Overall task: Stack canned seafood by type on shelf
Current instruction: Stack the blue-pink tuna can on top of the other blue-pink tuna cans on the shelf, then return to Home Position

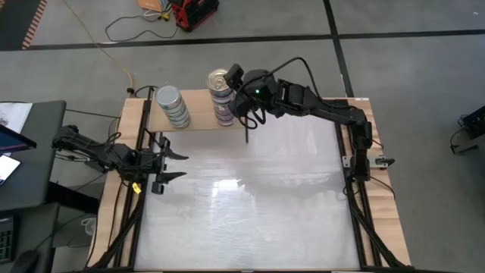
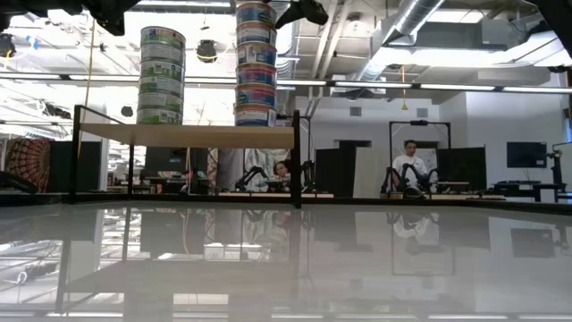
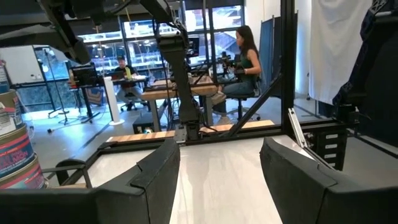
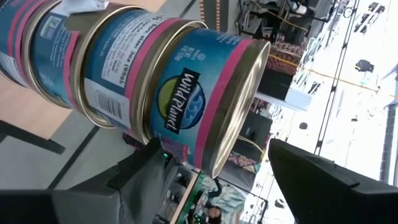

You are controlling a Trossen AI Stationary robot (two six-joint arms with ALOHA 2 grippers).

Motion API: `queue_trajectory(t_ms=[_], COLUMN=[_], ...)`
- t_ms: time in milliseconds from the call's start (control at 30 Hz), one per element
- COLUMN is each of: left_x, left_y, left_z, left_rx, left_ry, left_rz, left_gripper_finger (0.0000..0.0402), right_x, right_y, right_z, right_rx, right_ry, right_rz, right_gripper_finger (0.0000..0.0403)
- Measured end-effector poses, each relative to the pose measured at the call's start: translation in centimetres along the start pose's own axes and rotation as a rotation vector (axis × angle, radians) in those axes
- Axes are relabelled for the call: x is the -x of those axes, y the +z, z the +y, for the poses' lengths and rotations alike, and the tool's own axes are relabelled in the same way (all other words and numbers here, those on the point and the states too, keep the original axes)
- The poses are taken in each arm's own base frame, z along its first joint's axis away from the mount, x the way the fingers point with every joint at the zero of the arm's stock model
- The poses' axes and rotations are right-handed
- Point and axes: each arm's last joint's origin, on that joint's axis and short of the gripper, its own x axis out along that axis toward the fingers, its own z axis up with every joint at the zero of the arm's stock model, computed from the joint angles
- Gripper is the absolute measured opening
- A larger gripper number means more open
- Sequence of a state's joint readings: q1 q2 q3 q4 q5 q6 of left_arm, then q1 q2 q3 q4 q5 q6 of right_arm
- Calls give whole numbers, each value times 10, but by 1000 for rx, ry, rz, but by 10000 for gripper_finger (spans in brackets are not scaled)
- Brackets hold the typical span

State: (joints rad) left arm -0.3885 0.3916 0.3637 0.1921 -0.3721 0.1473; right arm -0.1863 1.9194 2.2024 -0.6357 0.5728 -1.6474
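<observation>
High view: two stacks of tins stand on the shelf [image 1: 193, 120] at upper centre, a silver-lidded stack [image 1: 173, 106] on the left and a gold-lidded stack [image 1: 221, 95] on the right. My right gripper [image 1: 236, 85] sits beside the gold top. My left gripper [image 1: 176, 166] waits mid-left, released.

Low view: both stacks stand on the raised board, upper left.

Right wrist view: my fingers [image 4: 311, 177] are spread and released around the top blue-pink tin [image 4: 186, 99].

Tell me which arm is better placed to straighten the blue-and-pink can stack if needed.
Right. The right gripper hangs open beside the top of the blue-and-pink stack on the shelf; the left gripper waits open over the table's left edge, away from both stacks.
</observation>
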Motion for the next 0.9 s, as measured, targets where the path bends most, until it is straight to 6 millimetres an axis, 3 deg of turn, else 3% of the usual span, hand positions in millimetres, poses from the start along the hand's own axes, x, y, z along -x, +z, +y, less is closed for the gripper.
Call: queue_trajectory(t_ms=[300, 533, 900], left_x=[0, 6, 9], left_y=[0, 25, 28], left_z=[0, 6, 0], left_rx=[7, 10, -38], left_ry=[-10, -15, -130], left_rz=[20, 173, 141], left_gripper_finger=[215, 215, 215], right_x=[7, 35, 87], right_y=[3, 0, -4], right_z=[-2, -8, 3], right_rx=[-21, -202, -848], right_ry=[-6, -7, 184], right_rz=[57, 66, 9], right_gripper_finger=[317, 317, 317])
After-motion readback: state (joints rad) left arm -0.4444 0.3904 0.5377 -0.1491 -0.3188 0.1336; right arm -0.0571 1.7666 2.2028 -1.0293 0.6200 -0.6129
